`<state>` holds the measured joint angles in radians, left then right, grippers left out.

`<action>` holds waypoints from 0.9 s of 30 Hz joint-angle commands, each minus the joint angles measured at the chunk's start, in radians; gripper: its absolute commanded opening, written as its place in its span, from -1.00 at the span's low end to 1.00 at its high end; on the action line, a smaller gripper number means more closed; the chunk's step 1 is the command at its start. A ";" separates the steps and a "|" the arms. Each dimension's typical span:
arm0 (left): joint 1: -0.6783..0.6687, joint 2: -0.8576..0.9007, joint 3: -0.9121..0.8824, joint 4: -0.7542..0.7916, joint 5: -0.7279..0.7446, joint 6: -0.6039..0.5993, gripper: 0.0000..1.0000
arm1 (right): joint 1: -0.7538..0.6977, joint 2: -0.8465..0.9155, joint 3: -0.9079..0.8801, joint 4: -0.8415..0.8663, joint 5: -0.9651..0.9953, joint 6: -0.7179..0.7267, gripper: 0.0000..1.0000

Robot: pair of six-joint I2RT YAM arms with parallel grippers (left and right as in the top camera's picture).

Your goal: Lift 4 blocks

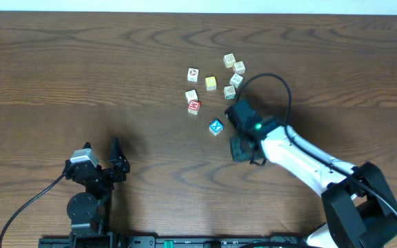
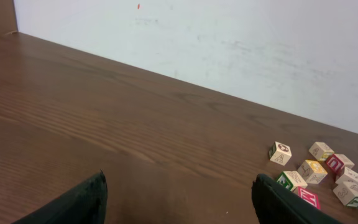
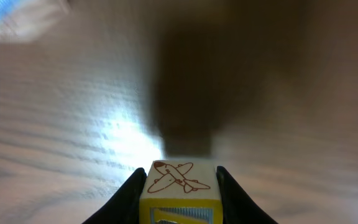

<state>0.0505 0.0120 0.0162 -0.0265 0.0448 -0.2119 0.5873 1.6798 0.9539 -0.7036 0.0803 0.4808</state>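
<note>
Between the two dark fingers of the right gripper (image 3: 180, 186), a little yellow block (image 3: 179, 175) is pinched tight from both sides. Its top face is creamy, with a brown airplane drawn on it, and its sides are yellow. It hangs up off the table (image 1: 81, 69), and a dark square shadow lies on the wood under it. From above I cannot see this block, because the arm covers it. Close by on the left sits the blue block (image 1: 216, 127) with a white X, turned a bit like a diamond. A little farther up and left is the red block (image 1: 194, 106) with a white letter. Right next to it is a whitish block (image 1: 191, 96) with only a faint mark. All three lie flat on the table. Past them are a pale yellow cube (image 1: 211, 83) and other whitish cubes (image 1: 229, 60) with tiny pictures, spread out loosely. They are all small wooden cubes with square faces. The table is brown wood with long wavy lines in it, and it looks smooth. A thin black cable (image 1: 281, 86) makes a loop by the white right arm. Well apart, at the near left, the black left gripper (image 1: 116, 162) has its fingers spread wide with nothing between them. Behind the table is a plain white wall (image 2: 229, 37).
</note>
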 commanded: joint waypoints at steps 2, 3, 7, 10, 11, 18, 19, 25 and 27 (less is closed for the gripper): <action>-0.001 -0.001 -0.012 -0.044 -0.030 0.008 0.50 | 0.064 -0.009 -0.066 0.043 0.032 0.197 -0.76; -0.001 -0.001 -0.012 -0.044 -0.030 0.008 0.50 | 0.081 -0.009 -0.074 0.043 0.032 0.232 -0.76; -0.001 -0.001 -0.012 -0.044 -0.030 0.008 0.50 | 0.130 -0.009 -0.080 0.043 0.032 0.338 -0.69; -0.001 -0.001 -0.012 -0.045 -0.030 0.008 0.50 | 0.146 -0.009 -0.080 0.073 0.034 0.345 -0.62; -0.001 -0.001 -0.012 -0.045 -0.030 0.008 0.50 | 0.147 -0.009 -0.080 0.082 0.040 0.343 -0.60; -0.001 -0.001 -0.012 -0.044 -0.030 0.008 0.50 | 0.145 -0.009 -0.080 0.138 0.132 0.261 -0.41; -0.001 -0.001 -0.012 -0.045 -0.030 0.008 0.50 | 0.145 -0.009 -0.080 0.140 0.141 0.257 -0.39; -0.001 -0.001 -0.012 -0.044 -0.030 0.008 0.50 | 0.145 -0.009 -0.080 0.161 0.164 0.235 -0.37; -0.001 -0.001 -0.012 -0.045 -0.030 0.008 0.50 | 0.145 -0.009 -0.080 0.167 0.183 0.233 -0.35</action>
<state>0.0505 0.0120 0.0162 -0.0265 0.0448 -0.2119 0.7288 1.6794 0.8803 -0.5442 0.2089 0.7338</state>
